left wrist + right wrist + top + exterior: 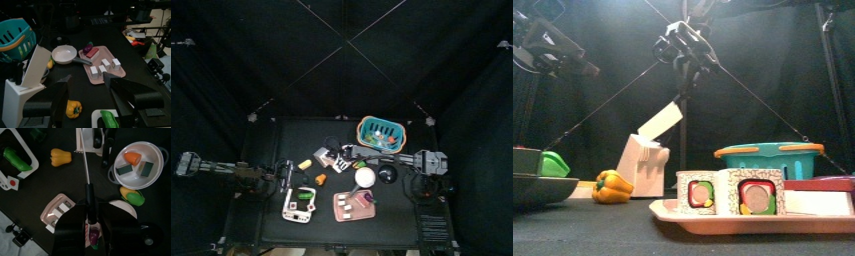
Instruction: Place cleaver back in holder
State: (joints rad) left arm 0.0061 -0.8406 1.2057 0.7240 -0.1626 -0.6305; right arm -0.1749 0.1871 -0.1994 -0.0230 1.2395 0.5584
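Observation:
The cleaver (pixel 663 122) has a white blade and a dark handle. It is tilted, with its lower end at the top of the white holder block (pixel 643 165). My right gripper (pixel 680 60) is shut on the handle from above. In the right wrist view the handle (pixel 87 195) sits between the jaws, and the blade runs edge-on to the holder (pixel 90 138). The left wrist view shows the blade (pixel 37 65) meeting the holder (pixel 20 97). My left gripper (pixel 93 100) is open and empty beside the holder.
A yellow pepper (pixel 611 186) lies next to the holder, and a green pepper (pixel 553 164) lies on a dish at the left. A pink tray (pixel 754 215) with sushi pieces is at the front. A teal basket (pixel 770 158) and a white bowl (pixel 65 54) stand behind it.

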